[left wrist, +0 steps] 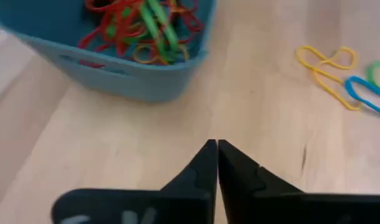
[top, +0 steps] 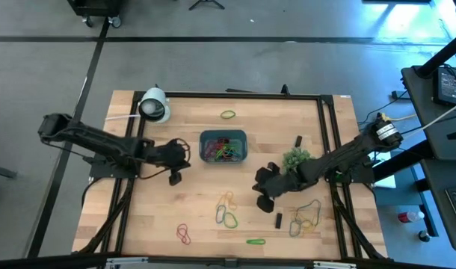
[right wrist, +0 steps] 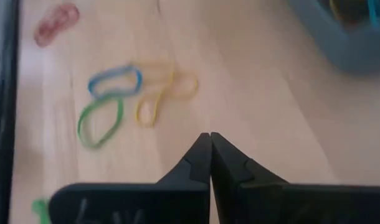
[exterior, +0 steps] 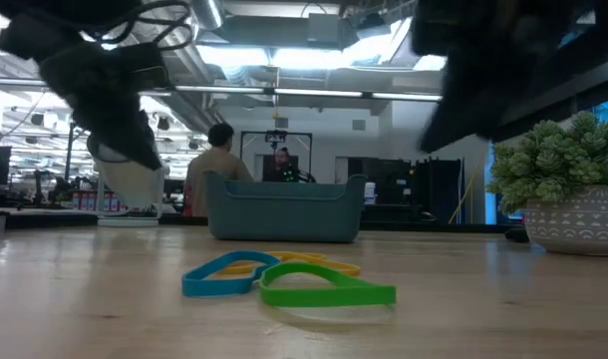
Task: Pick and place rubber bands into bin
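The blue-teal bin (top: 223, 146) sits mid-table with a tangle of red, green and yellow rubber bands (left wrist: 140, 28) inside. More rubber bands lie flat on the wood: a yellow, blue and green group (top: 226, 209), a red one (top: 183, 234), a green one (top: 256, 241), a green one (top: 228, 114) at the far side, and a yellow and dark group (top: 306, 217). My left gripper (left wrist: 216, 148) is shut and empty above bare wood, left of the bin. My right gripper (right wrist: 210, 140) is shut and empty, right of the yellow, blue and green group (right wrist: 124, 93).
A white dome-shaped object (top: 155, 106) stands at the far left. A spiky green plant in a pot (top: 295, 158) stands right of the bin, beside my right arm. Two small black blocks (top: 298, 140) (top: 279, 220) lie on the right half. A black frame (top: 321, 119) borders the board.
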You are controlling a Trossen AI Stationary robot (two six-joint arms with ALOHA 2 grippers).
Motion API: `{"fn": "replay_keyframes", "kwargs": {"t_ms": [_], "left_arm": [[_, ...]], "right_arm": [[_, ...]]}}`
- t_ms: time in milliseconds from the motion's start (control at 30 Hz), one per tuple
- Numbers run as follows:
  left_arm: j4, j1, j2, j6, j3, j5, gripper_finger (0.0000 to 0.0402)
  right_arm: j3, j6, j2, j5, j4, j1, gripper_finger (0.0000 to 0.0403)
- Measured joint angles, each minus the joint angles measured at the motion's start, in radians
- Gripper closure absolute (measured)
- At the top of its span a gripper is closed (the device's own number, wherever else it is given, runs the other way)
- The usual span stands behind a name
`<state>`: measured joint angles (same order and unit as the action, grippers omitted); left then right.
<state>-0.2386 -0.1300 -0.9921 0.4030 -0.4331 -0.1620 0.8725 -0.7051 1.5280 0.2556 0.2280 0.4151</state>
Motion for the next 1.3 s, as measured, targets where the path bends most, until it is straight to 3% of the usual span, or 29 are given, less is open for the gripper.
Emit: {"fn": "replay_keyframes", "kwargs": {"t_ms": [233,467,667,867,1100,1300], "left_arm": [[0.092,-0.031,0.015,-0.003,0.072,-0.060,0.0398],[0.141,-0.030,0.014,-0.034,0.072,-0.120,0.0397],[0.152,-0.030,0.013,-0.032,0.072,-0.134,0.0400],[0.153,-0.033,0.013,-0.022,0.072,-0.134,0.0396],[0.164,-0.033,0.012,-0.019,0.072,-0.135,0.0399],[0.163,-0.033,0.012,-0.013,0.072,-0.136,0.0398]], "right_arm": [[0.191,-0.370,0.005,-0.021,0.462,0.145,0.0400],[0.165,-0.831,0.008,-0.127,0.599,0.334,0.0394],[0.058,-1.088,0.008,-0.212,0.578,0.430,0.0354],[-0.059,-1.200,0.008,-0.235,0.378,0.475,0.0318],[-0.101,-1.250,0.008,-0.234,0.343,0.479,0.0314],[-0.101,-1.254,0.008,-0.233,0.314,0.480,0.0341]]}}
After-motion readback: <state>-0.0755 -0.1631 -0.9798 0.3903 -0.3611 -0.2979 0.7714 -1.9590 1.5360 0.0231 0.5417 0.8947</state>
